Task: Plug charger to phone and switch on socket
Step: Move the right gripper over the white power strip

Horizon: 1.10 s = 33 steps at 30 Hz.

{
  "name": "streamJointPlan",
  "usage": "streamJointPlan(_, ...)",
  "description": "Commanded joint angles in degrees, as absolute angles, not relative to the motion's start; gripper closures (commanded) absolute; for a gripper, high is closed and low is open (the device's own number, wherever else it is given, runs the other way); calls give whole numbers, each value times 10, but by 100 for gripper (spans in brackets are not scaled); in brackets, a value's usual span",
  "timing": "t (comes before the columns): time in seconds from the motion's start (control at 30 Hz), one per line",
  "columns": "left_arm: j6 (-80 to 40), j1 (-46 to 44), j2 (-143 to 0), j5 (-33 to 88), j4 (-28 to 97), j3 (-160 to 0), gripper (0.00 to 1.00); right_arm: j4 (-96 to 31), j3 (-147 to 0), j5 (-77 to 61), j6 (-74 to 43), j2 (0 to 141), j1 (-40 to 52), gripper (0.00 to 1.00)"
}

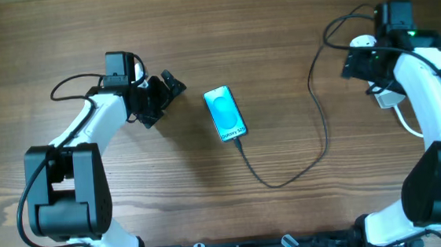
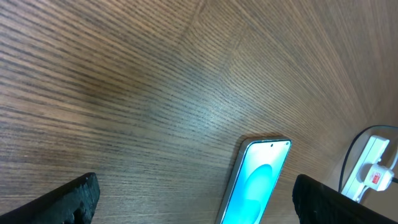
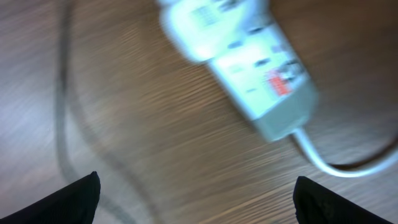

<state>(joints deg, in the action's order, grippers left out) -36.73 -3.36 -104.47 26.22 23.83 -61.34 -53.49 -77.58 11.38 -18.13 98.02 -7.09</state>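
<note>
The phone [image 1: 226,113] lies face up at mid-table, its teal screen lit. The charger [image 1: 321,135], a thin black cable, runs from the phone's near end in a loop toward the right arm. My left gripper [image 1: 164,103] stands open just left of the phone and holds nothing. In the left wrist view the phone [image 2: 258,183] lies between the fingers, nearer the right one. My right gripper [image 1: 355,64] is open over the socket [image 1: 388,96], which the arm mostly hides. In the blurred right wrist view the socket [image 3: 249,62] shows its red switch [image 3: 281,81] ahead of the open jaws.
The socket's thick white cord [image 1: 410,124] trails toward the right edge, and it also shows as the white cord [image 3: 336,165] in the right wrist view. The black cable [image 3: 68,112] crosses the wood at that view's left. The left wrist view catches the socket [image 2: 370,171] at far right.
</note>
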Motion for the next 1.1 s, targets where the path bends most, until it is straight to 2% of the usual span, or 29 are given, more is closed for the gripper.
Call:
streamJointPlan(0.0, -363, -31, -1038, 256, 238, -617, 0, -495, -759, 167, -230, 1000, -125, 0)
streamJointPlan(0.23, -363, -31, -1038, 256, 238, -617, 0, -402, -753, 114, -255, 1049, -204, 0)
streamJointPlan(0.57, -363, -31, -1038, 256, 238, -617, 0, -312, -753, 100, -241, 1133, -212, 0)
streamJointPlan(0.8, -363, -31, -1038, 256, 238, -617, 0, -288, -753, 97, -240, 1161, -215, 0)
streamJointPlan(1.07, -363, -31, -1038, 256, 238, -617, 0, -310, -753, -1, -181, 1161, -215, 0)
